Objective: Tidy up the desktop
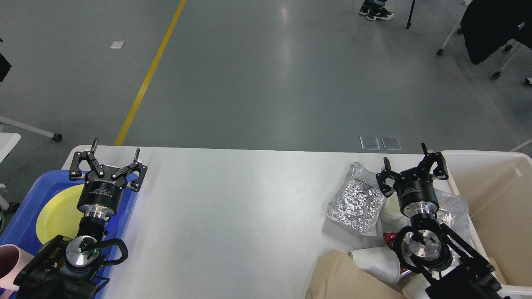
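Foil pouch: a crinkled silver pouch (356,203) is seen in the head view lying flat on the white bench (232,207), far-right part, its long axis running from far-right to near-left.
Right tool: the right tool (411,164) is held just right of the pouch, fingers spread, nothing between them.
Left tool: the left tool (114,160) is held over the far corner of the blue tray (25,216), fingers spread and empty, well apart from the litter.
Other litter: a white paper cup (378,261) on its side and brown paper (345,278) lie near the right arm's base; a second foil piece (451,211) is partly hidden behind that arm.
Bin: the cream bin (490,195) stands at the right edge, beside the right tool.
Judgement: the right arm is far nearer; a short move left and down onto the pouch seems called for.
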`<action>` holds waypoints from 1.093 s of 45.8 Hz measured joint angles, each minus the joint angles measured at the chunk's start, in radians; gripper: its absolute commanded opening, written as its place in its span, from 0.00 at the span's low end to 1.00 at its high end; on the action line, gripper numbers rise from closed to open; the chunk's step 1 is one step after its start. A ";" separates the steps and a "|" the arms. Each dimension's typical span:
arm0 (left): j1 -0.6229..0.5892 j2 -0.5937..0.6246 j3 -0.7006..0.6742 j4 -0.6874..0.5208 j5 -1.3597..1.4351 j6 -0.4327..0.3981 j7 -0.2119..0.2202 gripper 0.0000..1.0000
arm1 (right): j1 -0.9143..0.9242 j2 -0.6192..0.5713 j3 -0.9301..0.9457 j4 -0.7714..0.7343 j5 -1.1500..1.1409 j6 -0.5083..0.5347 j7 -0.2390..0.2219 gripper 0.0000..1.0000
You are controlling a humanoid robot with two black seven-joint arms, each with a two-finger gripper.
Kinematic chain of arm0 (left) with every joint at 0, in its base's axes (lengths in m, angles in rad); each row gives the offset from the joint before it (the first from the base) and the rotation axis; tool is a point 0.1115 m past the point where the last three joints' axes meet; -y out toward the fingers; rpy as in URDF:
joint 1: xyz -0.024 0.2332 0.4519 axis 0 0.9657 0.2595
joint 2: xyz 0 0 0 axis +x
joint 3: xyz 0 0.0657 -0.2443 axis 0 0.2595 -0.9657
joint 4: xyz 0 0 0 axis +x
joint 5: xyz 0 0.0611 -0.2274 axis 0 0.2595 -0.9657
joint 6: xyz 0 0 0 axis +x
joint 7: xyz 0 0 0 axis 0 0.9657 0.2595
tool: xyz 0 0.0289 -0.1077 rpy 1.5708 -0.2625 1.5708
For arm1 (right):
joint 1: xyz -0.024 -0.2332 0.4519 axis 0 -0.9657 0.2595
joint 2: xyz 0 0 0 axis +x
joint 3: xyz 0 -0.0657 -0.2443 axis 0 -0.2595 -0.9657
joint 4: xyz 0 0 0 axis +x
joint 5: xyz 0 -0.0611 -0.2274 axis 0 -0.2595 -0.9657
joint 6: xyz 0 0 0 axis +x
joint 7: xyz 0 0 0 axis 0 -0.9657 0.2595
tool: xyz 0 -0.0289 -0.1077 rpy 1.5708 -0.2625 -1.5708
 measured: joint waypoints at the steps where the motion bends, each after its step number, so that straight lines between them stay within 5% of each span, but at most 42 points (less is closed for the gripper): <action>1: 0.000 0.000 0.000 0.000 0.000 0.000 0.000 0.96 | 0.000 0.000 0.000 0.000 0.000 0.000 0.000 1.00; 50: 0.001 0.002 0.000 0.000 0.000 0.000 0.001 0.96 | 0.106 -0.073 0.031 -0.048 0.019 -0.007 -0.014 1.00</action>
